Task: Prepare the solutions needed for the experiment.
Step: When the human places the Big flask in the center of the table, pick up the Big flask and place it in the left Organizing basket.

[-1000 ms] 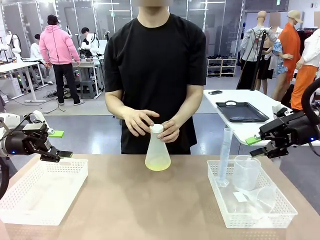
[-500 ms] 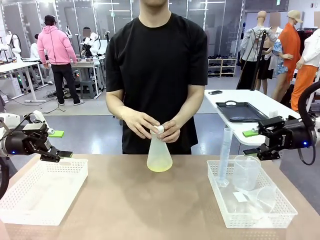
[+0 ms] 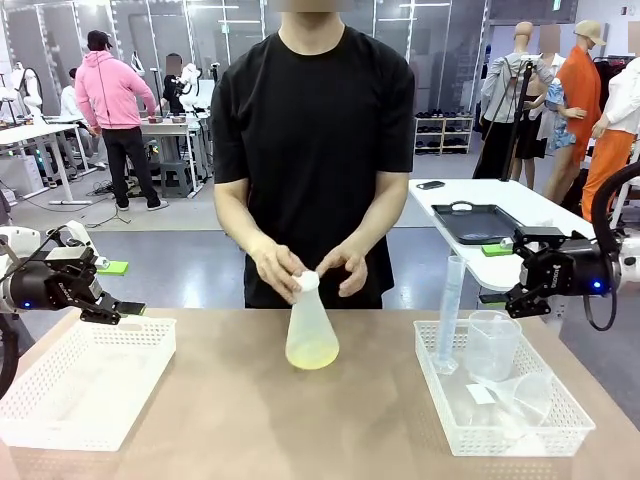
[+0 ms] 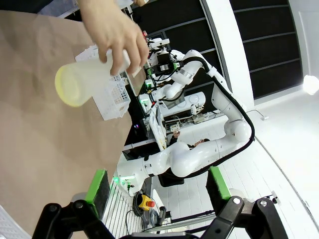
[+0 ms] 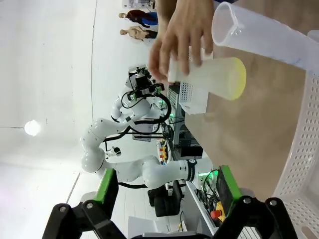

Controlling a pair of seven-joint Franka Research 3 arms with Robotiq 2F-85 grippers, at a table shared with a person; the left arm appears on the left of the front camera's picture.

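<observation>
A frosted conical flask with a white cap stands slightly tilted at the middle of the table, and the pale yellow solutions sit in its base. The person's hand grips its neck and the other hand hovers beside it. My left gripper hangs open above the left basket. My right gripper is open above the right basket, holding nothing. The left wrist view shows the flask far beyond the open left gripper. The right wrist view shows the flask beyond the open right gripper.
The right basket holds a tall measuring cylinder, an upright beaker and a beaker lying on its side. The left basket is empty. A black tray lies on a white table behind.
My right gripper opened wider and turned, shifting slightly up and toward the middle. The person tilted the flask, shifted it nearer, and took one hand off the cap. The left arm stayed still.
</observation>
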